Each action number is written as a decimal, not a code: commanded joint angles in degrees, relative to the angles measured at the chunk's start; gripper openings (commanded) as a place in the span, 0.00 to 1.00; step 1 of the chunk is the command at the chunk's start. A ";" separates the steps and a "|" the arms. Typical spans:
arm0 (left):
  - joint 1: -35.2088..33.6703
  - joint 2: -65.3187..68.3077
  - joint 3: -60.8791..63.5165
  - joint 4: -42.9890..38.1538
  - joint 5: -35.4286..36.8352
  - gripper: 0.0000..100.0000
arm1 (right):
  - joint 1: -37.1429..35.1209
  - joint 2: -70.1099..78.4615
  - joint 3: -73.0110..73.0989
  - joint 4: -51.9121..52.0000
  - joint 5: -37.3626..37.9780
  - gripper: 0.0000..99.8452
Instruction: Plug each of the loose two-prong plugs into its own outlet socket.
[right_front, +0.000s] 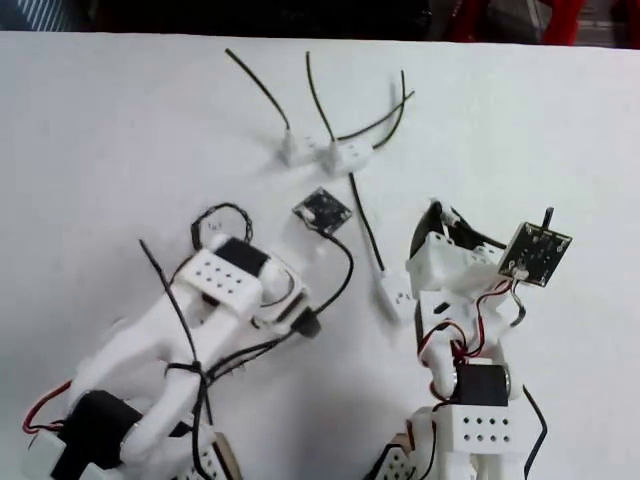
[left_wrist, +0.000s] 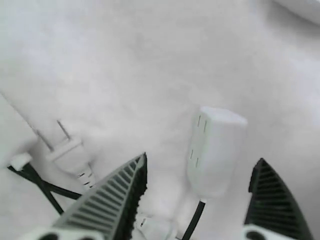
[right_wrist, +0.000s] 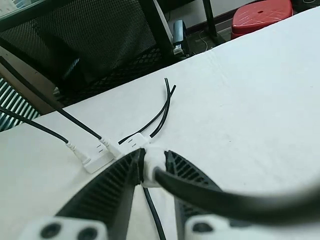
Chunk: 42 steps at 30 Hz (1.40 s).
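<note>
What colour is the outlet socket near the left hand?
White outlet socket, black cord; clearest in left wrist view.

Bright, even light washes over the white table (right_front: 100, 120), casting faint, soft shadows.

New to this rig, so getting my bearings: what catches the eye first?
The right gripper is shut on a white connector with a black cord. The left gripper hangs open over a white outlet socket on the table, a loose two-prong plug lying nearby, apart from it.

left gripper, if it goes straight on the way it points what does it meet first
Likely the outlet socket, which lies on the table right between the left gripper's open fingers; depth is unclear.
</note>
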 joint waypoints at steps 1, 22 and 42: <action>-0.92 -3.12 -5.45 2.73 -0.35 0.32 | 0.57 -0.84 -0.70 -1.45 -0.35 0.02; -1.36 -2.68 2.02 -3.69 -6.51 0.32 | 0.48 -0.84 -0.70 -1.45 -0.35 0.02; -12.70 -3.65 -10.90 10.02 -3.60 0.32 | -7.69 0.13 -9.76 10.42 17.49 0.02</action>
